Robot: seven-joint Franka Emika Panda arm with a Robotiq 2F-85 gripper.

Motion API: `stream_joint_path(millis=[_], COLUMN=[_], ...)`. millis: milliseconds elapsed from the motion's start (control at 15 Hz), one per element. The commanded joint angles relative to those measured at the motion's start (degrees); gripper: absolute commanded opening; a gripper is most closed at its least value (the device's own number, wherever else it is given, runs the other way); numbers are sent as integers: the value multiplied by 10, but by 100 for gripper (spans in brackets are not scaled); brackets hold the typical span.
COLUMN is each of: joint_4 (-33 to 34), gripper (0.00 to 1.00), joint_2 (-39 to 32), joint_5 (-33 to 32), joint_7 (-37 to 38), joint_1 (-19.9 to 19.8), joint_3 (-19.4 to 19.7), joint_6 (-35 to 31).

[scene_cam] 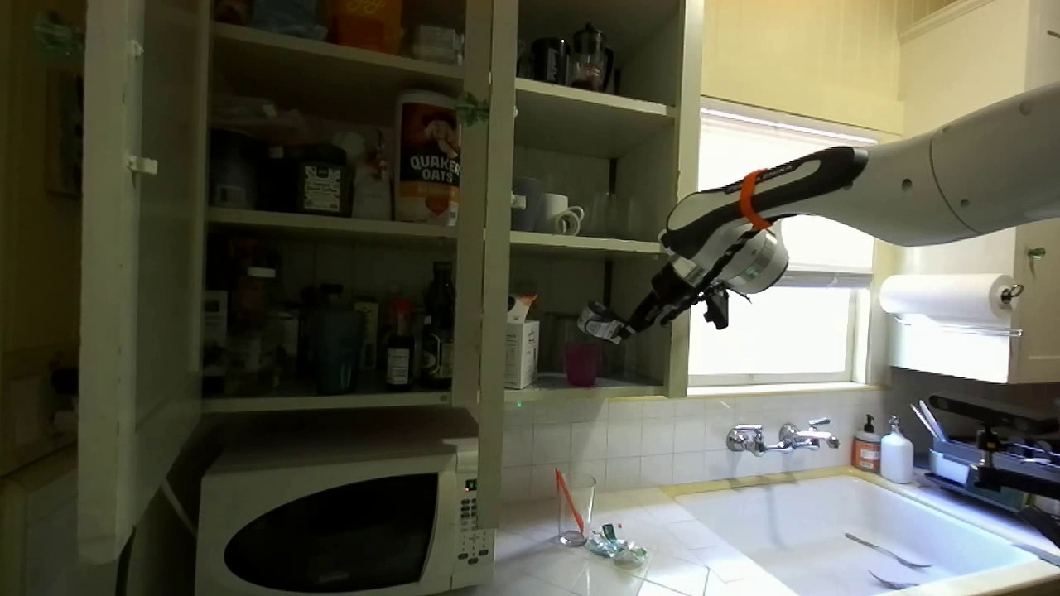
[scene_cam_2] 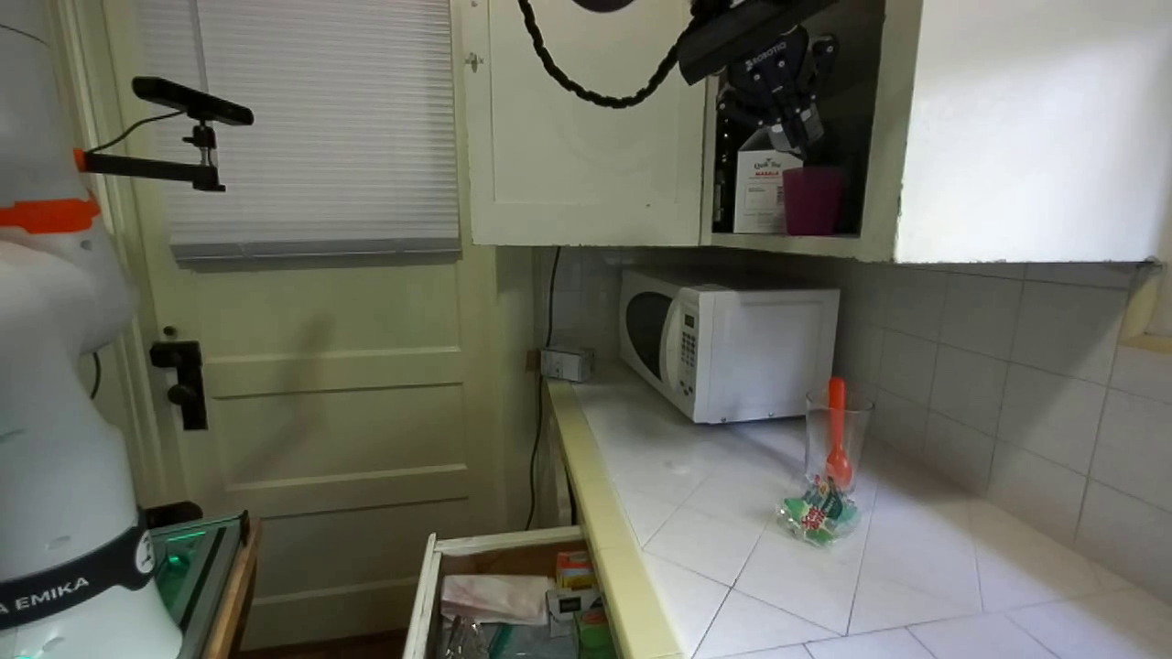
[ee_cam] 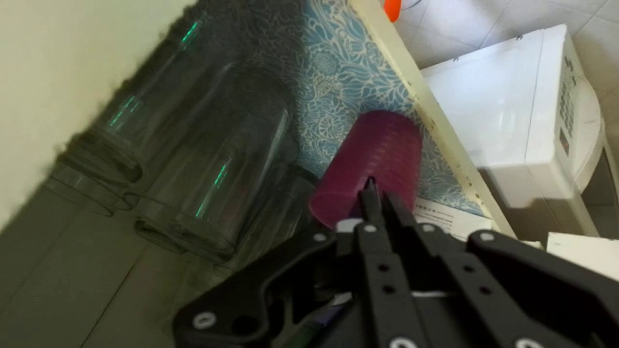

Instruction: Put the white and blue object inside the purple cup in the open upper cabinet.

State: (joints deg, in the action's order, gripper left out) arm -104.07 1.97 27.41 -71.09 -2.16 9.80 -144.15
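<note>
Tool [scene_cam_2: 798, 139] above tapered purple cup [scene_cam_2: 813, 203]

The cup [ee_cam: 375, 157] is purple, the shelf lining [ee_cam: 329, 82] blue with pale leafy swirls, the microwave [ee_cam: 505, 104] white.

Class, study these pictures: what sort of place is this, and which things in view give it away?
It looks like a kitchen, probably in a home: there is a white microwave, a sink with wall-mounted taps, and a Quaker Oats canister on a shelf.
</note>
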Motion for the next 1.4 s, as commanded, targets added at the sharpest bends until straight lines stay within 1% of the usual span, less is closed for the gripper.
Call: stream_joint_path(millis=[0, 133, 400, 533, 733, 867, 1133, 1333], joint_4=[-7, -5, 5, 13, 23, 28, 33, 35], gripper=[2, 2, 2, 2, 2, 2, 2, 2], joint_2=[-3, -7, -5, -7, -7, -7, -9, -11], joint_5=[-81, -127, -179, -179, -160, -177, -249, -346], joint_7=[16, 25, 26, 19, 1, 9, 36, 70], joint_1=[-16, -17, -16, -14, -10, -11, -14, -16], joint_3=[-12, -16, -23, -27, -35, -40, -43, -44], joint_6=[17, 3, -5, -9, -2, -4, -16, -21])
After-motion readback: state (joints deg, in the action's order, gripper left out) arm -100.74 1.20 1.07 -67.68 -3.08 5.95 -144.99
